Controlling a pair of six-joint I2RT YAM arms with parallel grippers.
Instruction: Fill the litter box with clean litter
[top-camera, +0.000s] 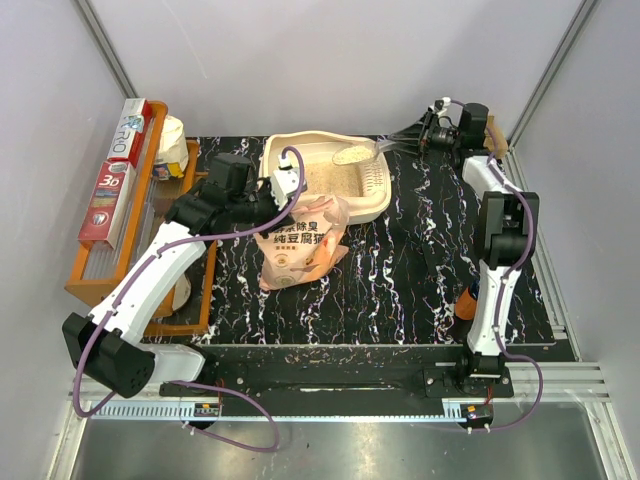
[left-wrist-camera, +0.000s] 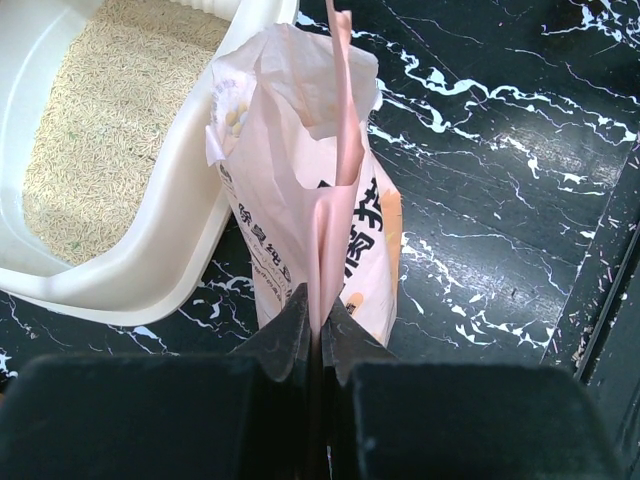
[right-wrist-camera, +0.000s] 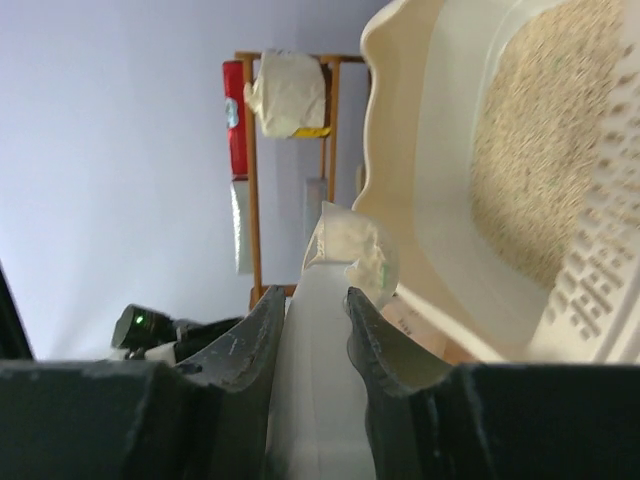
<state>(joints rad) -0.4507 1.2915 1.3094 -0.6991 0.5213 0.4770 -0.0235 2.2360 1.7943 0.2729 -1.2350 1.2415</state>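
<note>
The cream litter box stands at the back centre of the table, holding a layer of pale tan litter; its slotted grille is at the right end. My left gripper is shut on the top edge of the pink-and-white litter bag, which stands just in front of the box. The left wrist view shows its jaws pinching the bag's pink fold beside the box rim. My right gripper is shut on the handle of a clear scoop holding litter over the box. In the right wrist view the scoop sits between the jaws.
An orange wooden tray stands at the left with long foil-wrap boxes and a white pouch. A small orange thing lies by the right arm. Grey walls enclose the table at back and sides.
</note>
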